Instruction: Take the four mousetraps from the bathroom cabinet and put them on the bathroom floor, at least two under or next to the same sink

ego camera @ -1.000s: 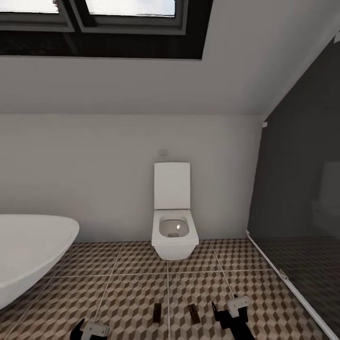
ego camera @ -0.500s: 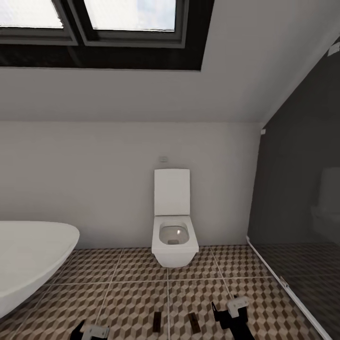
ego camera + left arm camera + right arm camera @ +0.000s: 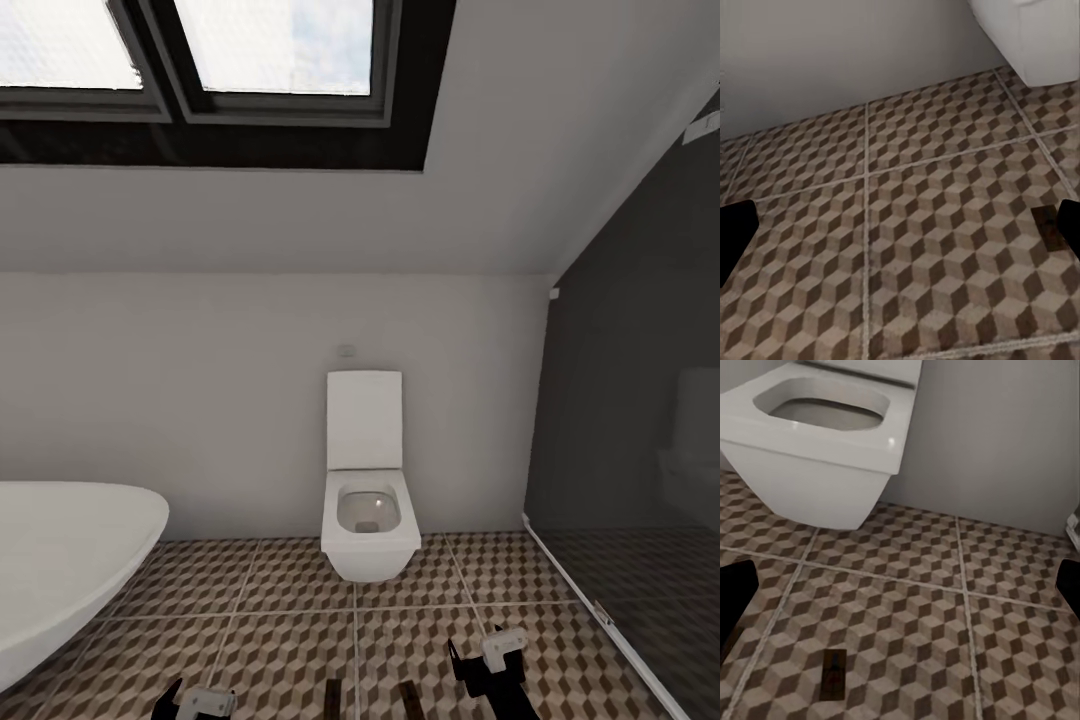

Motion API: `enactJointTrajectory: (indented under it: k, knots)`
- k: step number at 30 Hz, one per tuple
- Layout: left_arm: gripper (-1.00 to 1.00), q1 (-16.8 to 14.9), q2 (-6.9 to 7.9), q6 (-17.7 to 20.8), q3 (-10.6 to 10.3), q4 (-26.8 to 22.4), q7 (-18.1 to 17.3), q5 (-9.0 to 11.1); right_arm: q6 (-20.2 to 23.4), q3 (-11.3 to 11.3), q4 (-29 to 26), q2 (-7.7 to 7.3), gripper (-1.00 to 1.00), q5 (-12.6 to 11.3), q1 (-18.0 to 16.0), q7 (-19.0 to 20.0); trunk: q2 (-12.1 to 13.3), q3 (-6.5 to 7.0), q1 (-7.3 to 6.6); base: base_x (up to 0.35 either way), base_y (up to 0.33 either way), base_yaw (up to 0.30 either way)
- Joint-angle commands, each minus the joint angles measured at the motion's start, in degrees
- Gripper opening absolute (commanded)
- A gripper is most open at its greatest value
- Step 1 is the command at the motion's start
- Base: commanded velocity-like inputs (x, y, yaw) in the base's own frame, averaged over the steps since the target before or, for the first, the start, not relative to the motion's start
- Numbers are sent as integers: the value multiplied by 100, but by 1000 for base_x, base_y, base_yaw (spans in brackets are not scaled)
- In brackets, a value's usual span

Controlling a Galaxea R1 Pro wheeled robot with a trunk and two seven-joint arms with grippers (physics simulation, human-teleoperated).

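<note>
1. A white square-edged toilet (image 3: 368,500) hangs on the pale back wall, lid up, and serves as the marker for everything else here.
2. The bathroom floor (image 3: 280,640), large tiles printed with brown, beige and white cubes and pale grout lines, spreads out in front of the toilet.
3. Two small flat dark-looking mousetraps lie on that floor, well in front of the toilet: one (image 3: 333,693) slightly to its left, the other (image 3: 410,697) slightly to its right, apart from each other.
4. The left gripper (image 3: 192,703) hangs low over the tiles, left of the toilet; its black fingertips (image 3: 735,236) stand wide apart with nothing between them.
5. The right gripper (image 3: 490,665) hovers in front and right of the toilet, jaws likewise spread and empty.
6. A white oval sink (image 3: 60,560) sits far left of the toilet.
7. A dark glass shower screen (image 3: 630,450) stands to the toilet's right.
8. A black-framed skylight (image 3: 220,80) is set in the sloped ceiling above the toilet.
</note>
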Motion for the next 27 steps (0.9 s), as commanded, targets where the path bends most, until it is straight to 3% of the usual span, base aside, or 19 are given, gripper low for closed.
enactJointTrajectory:
  k: [1, 27]
  knots:
    - [100, -5, -3, -19, -49, 12, 36, 3, -8, 52, -1, 0, 100, -27, 0, -29, 38, 21, -23, 0, 0, 0]
    - [100, 2, -22, -17, -49, 19, 36, 3, -1, 55, -1, 1, 100, -27, 7, -29, 1081, 726, -594, 0, 0, 0]
